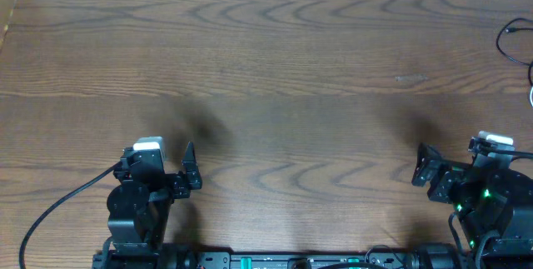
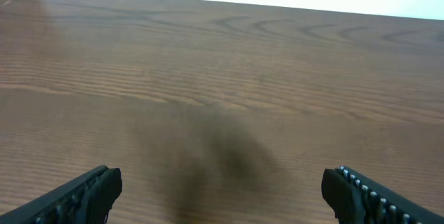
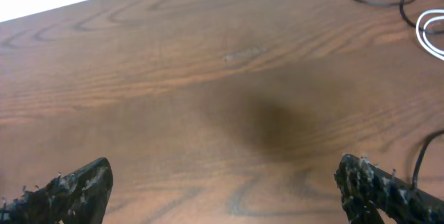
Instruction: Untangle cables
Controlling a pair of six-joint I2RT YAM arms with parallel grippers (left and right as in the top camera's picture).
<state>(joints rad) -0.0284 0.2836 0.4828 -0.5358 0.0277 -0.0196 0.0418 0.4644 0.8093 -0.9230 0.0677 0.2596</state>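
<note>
A thin black cable (image 1: 500, 42) and a white cable (image 1: 530, 96) lie at the table's far right edge, mostly cut off by the frame. The right wrist view shows the black cable (image 3: 378, 3) looping at the top right, with the white cable (image 3: 420, 30) coiled beside it. My left gripper (image 1: 162, 169) is open and empty near the front left; the left wrist view (image 2: 222, 196) shows only bare wood between its fingers. My right gripper (image 1: 454, 165) is open and empty near the front right, well short of the cables; it also shows in the right wrist view (image 3: 222, 189).
The brown wooden table (image 1: 266, 69) fills the view, with its back edge at the top. A thick black wire (image 1: 50, 211) trails from the left arm at the front left. A thin black cord (image 3: 422, 156) shows beside the right finger.
</note>
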